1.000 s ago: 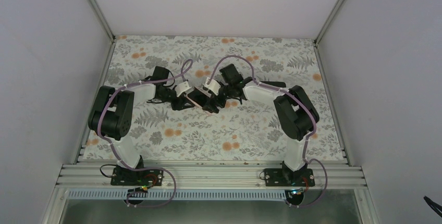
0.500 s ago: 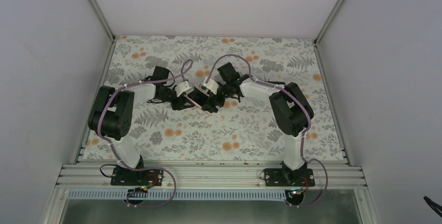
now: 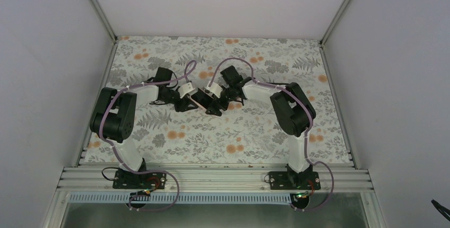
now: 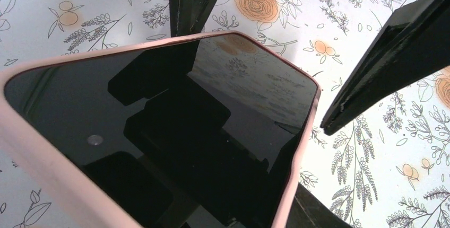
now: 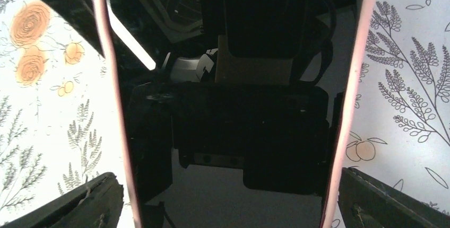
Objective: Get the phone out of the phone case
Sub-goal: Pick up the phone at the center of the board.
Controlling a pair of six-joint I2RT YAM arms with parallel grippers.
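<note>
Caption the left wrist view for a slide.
Dark, reflective phone seated in the pink phone case over the floral table.

Fixed view high behind, downward; both wrist views close over the same phone (image 4: 175, 132).

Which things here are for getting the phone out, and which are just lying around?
For the job: pink phone case, phone inside it, left tool, right tool.
Just there: flowery table cover, grey walls.
</note>
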